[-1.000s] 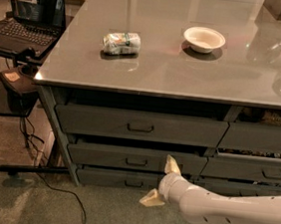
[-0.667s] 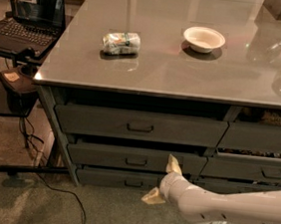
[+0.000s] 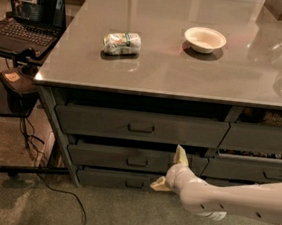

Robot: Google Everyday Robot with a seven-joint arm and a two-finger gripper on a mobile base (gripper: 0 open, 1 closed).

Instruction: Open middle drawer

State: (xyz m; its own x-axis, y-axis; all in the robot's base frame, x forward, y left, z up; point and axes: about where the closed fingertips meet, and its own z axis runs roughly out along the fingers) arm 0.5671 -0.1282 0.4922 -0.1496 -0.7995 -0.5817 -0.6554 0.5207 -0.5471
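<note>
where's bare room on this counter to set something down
Bare: the front strip of the countertop, nearer than the snack bag and white bowl, and the gap between them. Crowded: the far right corner. The gripper is low, at the middle drawer.

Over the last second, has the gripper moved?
Yes. The gripper moved sideways against the middle drawer front; its upper fingertip now reaches that drawer's top edge, right of the handle.

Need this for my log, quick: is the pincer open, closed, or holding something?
Pincer: open, holding nothing, in front of the middle drawer, just right of its handle.
</note>
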